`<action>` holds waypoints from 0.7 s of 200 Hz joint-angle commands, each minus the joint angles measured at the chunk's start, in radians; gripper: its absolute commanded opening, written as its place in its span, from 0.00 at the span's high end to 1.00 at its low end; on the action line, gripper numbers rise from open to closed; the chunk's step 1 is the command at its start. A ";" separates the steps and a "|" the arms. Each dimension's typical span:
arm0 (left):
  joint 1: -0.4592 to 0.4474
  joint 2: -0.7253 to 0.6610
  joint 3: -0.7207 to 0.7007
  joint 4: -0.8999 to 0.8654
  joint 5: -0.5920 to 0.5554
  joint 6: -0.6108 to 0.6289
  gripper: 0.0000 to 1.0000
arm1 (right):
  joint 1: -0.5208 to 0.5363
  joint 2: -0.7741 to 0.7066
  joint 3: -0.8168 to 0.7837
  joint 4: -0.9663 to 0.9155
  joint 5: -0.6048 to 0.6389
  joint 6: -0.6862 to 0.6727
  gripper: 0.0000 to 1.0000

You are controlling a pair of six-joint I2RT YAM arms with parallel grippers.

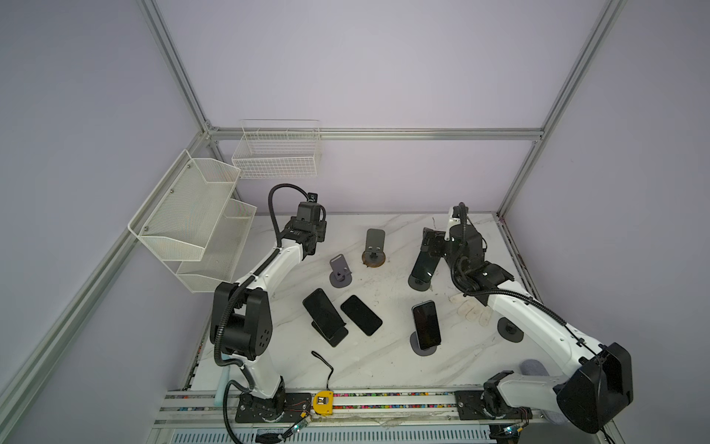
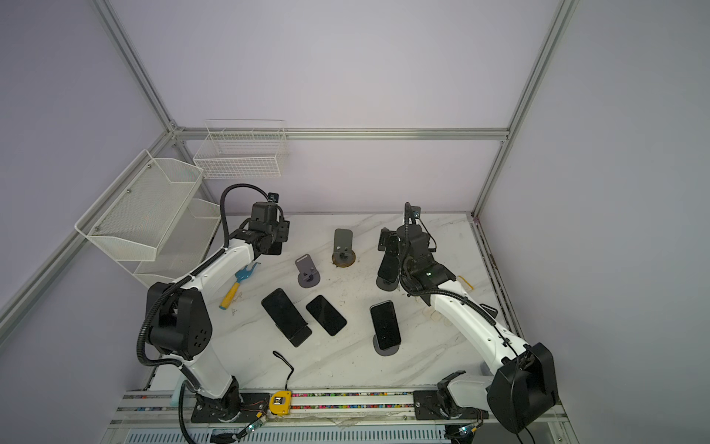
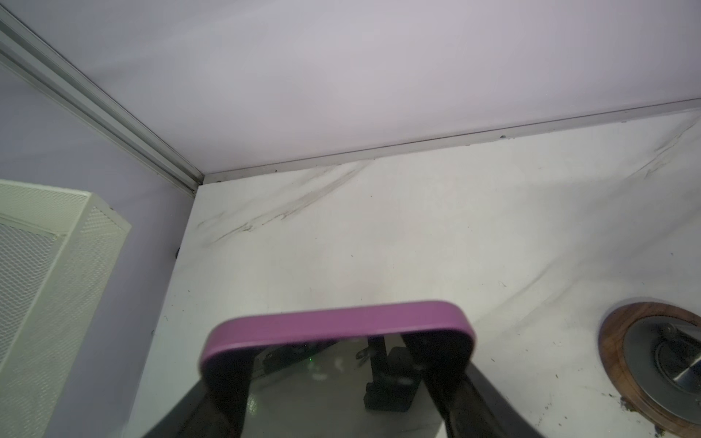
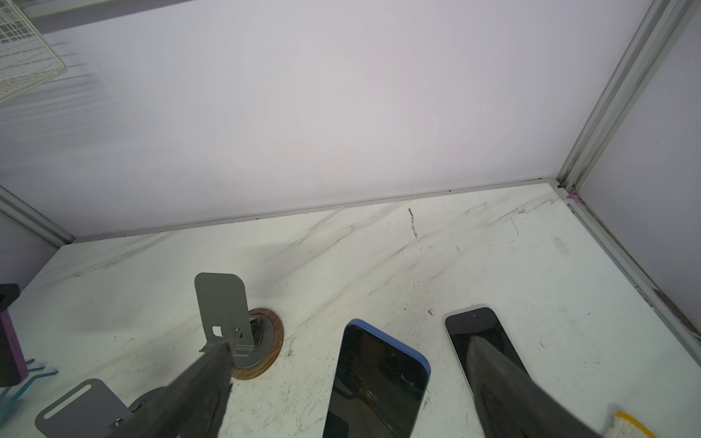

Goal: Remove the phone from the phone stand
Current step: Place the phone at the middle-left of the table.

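Shows left gripper (image 3: 337, 356) clamped on a purple-cased phone (image 3: 337, 320), left of centre in both top views. Shows right gripper (image 4: 349, 345) spread wide, fingers (image 4: 197, 386) flanking the blue-edged phone (image 4: 379, 379) without visible contact. Puts the blue-edged phone (image 1: 422, 265) right of centre, leaning on its phone stand (image 1: 418, 285).

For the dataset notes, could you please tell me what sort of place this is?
Most likely a robotics lab test cell: an aluminium frame with plain lilac walls encloses a marble-patterned table, two robot arms are mounted on a rail at its front, and several phones and stands are set out.
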 commanded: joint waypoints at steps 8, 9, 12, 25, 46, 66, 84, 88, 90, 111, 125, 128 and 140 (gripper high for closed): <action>0.029 0.011 -0.054 0.058 0.073 -0.052 0.29 | -0.005 -0.012 0.019 -0.015 -0.004 0.014 0.03; 0.029 0.012 -0.054 0.059 0.073 -0.052 0.29 | -0.005 -0.011 0.018 -0.016 -0.004 0.013 0.03; 0.030 0.016 -0.053 0.059 0.077 -0.054 0.29 | -0.005 -0.010 0.020 -0.016 -0.006 0.013 0.03; 0.034 0.034 -0.051 0.058 0.090 -0.054 0.29 | -0.005 -0.006 0.029 -0.026 -0.007 0.016 0.03; 0.037 0.066 -0.031 0.034 0.115 -0.064 0.29 | -0.005 -0.005 0.024 -0.019 -0.015 0.024 0.03; 0.042 0.089 -0.030 0.023 0.115 -0.075 0.29 | -0.005 0.005 0.032 -0.021 -0.030 0.027 0.03; 0.061 0.104 -0.032 0.010 0.137 -0.093 0.29 | -0.005 0.003 0.036 -0.037 -0.022 0.042 0.03; 0.063 0.107 -0.032 0.008 0.145 -0.095 0.29 | -0.005 0.002 0.031 -0.032 -0.023 0.042 0.03; 0.065 0.108 -0.033 0.009 0.149 -0.096 0.29 | -0.005 -0.001 0.029 -0.029 -0.024 0.042 0.03; 0.073 0.123 -0.042 0.010 0.160 -0.096 0.28 | -0.005 0.004 0.022 -0.012 -0.042 0.038 0.03; 0.075 0.148 -0.026 -0.007 0.175 -0.098 0.28 | -0.005 0.011 0.033 -0.030 -0.039 0.048 0.03; 0.076 0.152 -0.020 -0.016 0.179 -0.100 0.28 | -0.005 0.011 0.031 -0.030 -0.039 0.050 0.03; 0.076 0.174 0.001 -0.047 0.183 -0.117 0.28 | -0.005 0.010 0.023 -0.013 -0.047 0.052 0.03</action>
